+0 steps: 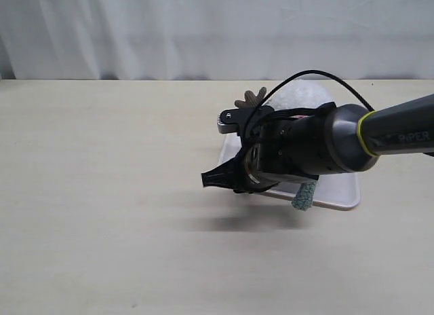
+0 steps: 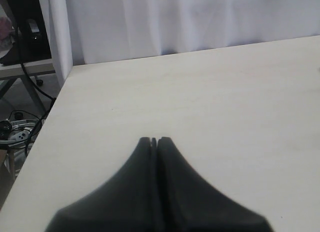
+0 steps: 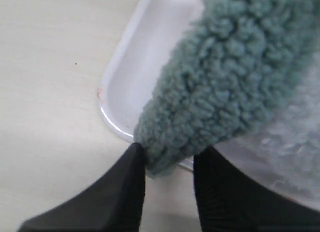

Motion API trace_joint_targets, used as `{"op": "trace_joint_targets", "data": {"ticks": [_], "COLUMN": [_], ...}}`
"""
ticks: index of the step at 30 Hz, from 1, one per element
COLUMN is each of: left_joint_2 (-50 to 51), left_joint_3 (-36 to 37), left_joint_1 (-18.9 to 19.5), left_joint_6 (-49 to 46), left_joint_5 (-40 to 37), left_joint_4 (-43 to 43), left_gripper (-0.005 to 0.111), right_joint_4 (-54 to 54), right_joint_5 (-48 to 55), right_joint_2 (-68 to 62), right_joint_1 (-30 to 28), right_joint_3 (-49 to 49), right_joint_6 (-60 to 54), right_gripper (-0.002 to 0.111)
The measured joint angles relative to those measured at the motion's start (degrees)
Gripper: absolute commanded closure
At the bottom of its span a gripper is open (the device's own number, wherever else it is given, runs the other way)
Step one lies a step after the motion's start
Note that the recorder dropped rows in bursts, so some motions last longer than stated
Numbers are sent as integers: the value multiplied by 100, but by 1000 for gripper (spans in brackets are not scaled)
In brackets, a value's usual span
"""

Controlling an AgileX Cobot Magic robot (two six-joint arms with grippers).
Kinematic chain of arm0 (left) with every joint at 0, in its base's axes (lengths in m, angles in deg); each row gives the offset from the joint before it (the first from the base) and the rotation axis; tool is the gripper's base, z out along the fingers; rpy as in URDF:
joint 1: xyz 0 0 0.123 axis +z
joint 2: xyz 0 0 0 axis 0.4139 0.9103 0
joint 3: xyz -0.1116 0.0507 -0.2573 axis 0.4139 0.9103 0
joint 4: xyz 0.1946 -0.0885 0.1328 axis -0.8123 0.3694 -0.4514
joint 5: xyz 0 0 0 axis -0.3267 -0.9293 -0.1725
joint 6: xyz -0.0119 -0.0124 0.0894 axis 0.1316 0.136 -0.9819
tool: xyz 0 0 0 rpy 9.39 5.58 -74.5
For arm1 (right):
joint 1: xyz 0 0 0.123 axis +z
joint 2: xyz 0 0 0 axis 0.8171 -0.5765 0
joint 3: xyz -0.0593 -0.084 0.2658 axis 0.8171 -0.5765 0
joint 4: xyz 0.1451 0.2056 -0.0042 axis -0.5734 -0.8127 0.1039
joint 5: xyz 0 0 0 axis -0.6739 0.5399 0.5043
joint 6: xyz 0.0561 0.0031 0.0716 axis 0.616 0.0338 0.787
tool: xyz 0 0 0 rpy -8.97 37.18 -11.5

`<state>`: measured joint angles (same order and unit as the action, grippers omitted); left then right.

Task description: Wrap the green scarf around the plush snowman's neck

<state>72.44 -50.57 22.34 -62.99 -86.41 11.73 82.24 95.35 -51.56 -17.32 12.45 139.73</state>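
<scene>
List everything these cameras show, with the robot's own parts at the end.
table: one, pale wood-look, under everything
tray: one, white, on the table at centre-right of the exterior view
plush snowman: one, fluffy white, lying in the tray, mostly hidden behind the right arm
twig arm: one seen, brown, sticking out of the snowman at the far side
green scarf: one, grey-green and fuzzy, lying over the snowman, one end at the tray's corner
curtain: white, behind the table
right arm: one, dark grey, reaching in over the tray
right end effector: black, jaws either side of the scarf's end; grip unclear
left end effector: black, jaws shut, empty, over bare table
</scene>
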Motion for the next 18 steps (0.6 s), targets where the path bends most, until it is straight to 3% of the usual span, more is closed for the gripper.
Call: {"op": "trace_joint_targets", "data": {"ticks": [3,10,18], "left_joint_2": [0,0,0], "left_joint_3": [0,0,0], "left_joint_1": [0,0,0], "left_joint_6": [0,0,0], "left_joint_5": [0,0,0], "left_joint_4": [0,0,0], "left_gripper": [107,107,107], "right_joint_4": [22,-318,-1056], "right_joint_5": [0,89,1130], "right_joint_2": [0,76,509], "right_joint_1": [0,0,0], "right_joint_3": [0,0,0], "right_joint_6": [-177,-876,-2224], "right_gripper": [104,104,104]}}
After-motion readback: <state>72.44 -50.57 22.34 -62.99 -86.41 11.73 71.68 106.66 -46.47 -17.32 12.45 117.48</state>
